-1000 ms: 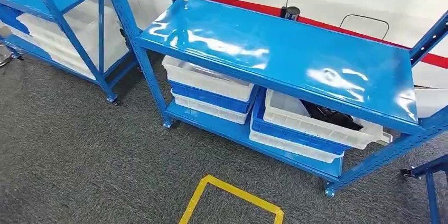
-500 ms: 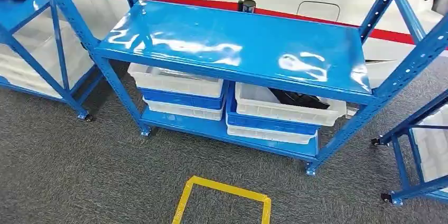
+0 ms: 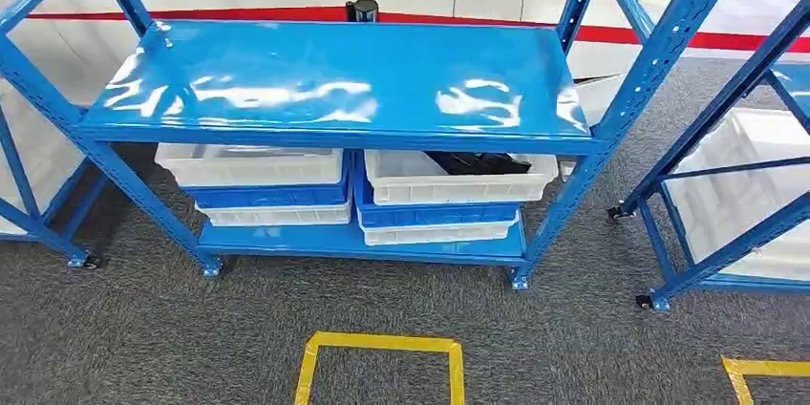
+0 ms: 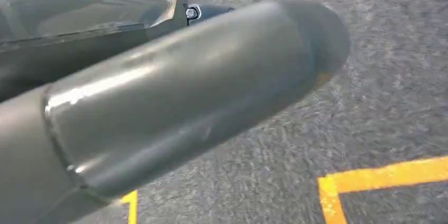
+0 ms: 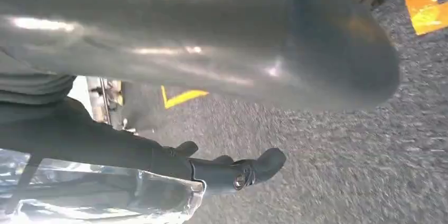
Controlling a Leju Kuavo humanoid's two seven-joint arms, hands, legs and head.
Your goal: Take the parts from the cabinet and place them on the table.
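- Grey carpet floor (image 3: 143, 329), rough and speckled, with yellow tape squares (image 3: 380, 346) marked on it.
- Blue metal cabinet (image 3: 334, 80) straight ahead, its glossy top shelf catching the lights.
- Below, stacked white and blue plastic bins (image 3: 258, 190) sit side by side.
- Dark parts (image 3: 478, 162) lie in the upper right white bin (image 3: 458, 185).
- Left hand (image 4: 179, 102) and right hand (image 5: 211, 39) hang over carpet, well away from the parts; each wrist view shows a smooth grey thumb up close, and both hands are open.
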